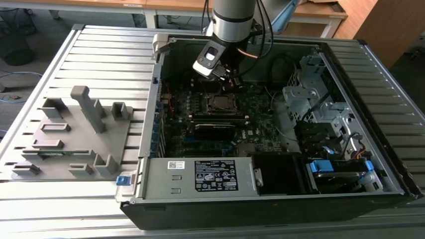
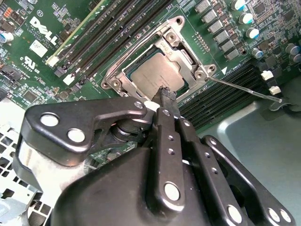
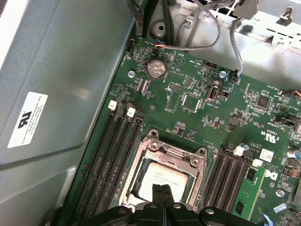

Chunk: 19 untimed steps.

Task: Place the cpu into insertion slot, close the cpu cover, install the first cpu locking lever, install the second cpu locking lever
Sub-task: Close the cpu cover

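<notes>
Tool point(image 3: 162, 188) above seated cpu point(image 3: 164, 175)
I see its tips pressed together; cpu cover point(image 3: 178, 153) lies flat around the cpu

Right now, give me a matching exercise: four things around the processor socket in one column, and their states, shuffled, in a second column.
Things:
1. cpu
2. cpu cover
3. locking lever
4. gripper

States:
A. thin rod jutting out from a corner of the socket
B. shut, tips over the socket's edge
C. silvery frame lying around the cpu
D. seated in the socket, grey top showing

Pairs: 1-D, 2-C, 3-A, 4-B
</notes>
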Each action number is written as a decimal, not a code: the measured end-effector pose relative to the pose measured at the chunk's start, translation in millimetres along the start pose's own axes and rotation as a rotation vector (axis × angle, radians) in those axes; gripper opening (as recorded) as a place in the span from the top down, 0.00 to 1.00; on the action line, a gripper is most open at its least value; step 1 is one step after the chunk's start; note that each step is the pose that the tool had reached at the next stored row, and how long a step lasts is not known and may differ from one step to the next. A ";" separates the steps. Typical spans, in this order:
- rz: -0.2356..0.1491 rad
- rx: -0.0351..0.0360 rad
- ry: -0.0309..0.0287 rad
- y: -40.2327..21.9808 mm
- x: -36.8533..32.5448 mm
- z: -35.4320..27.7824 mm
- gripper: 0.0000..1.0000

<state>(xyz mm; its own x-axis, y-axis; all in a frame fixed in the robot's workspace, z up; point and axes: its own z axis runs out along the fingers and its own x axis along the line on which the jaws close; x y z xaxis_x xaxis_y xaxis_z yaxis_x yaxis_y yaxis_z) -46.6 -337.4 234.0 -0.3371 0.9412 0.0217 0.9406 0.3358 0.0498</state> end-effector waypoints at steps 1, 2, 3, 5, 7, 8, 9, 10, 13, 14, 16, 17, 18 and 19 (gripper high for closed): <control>0.000 0.0000 0.0000 0.0 0.0 0.0 0.89; 0.000 0.0000 0.0000 0.0 0.0 0.0 0.89; 0.000 0.0000 0.0000 0.0 0.0 0.0 0.89; -0.001 0.0000 0.0001 0.0 0.0 0.0 0.89; -0.007 -0.0002 0.0006 0.0 0.0 0.0 0.89; -0.012 -0.0003 0.0008 0.0 0.0 0.0 0.89; -0.015 -0.0003 0.0010 0.0 0.0 0.0 0.89; -0.015 -0.0003 0.0010 0.0 0.0 0.0 0.89; -0.016 -0.0003 0.0010 0.0 0.0 0.0 0.89; -0.016 -0.0003 0.0011 0.0 0.0 0.0 0.89; -0.016 -0.0003 0.0011 0.0 0.0 0.0 0.89; -0.017 -0.0002 0.0011 0.0 0.0 0.0 0.89; -0.018 -0.0001 0.0011 0.0 0.0 0.0 0.89; -0.021 -0.0002 0.0014 0.0 0.0 0.0 0.89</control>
<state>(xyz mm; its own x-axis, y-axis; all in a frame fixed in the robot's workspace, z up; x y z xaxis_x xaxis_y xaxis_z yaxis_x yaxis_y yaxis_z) -46.6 -337.4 234.0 -0.3571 0.9338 0.0220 0.9332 0.3557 0.0505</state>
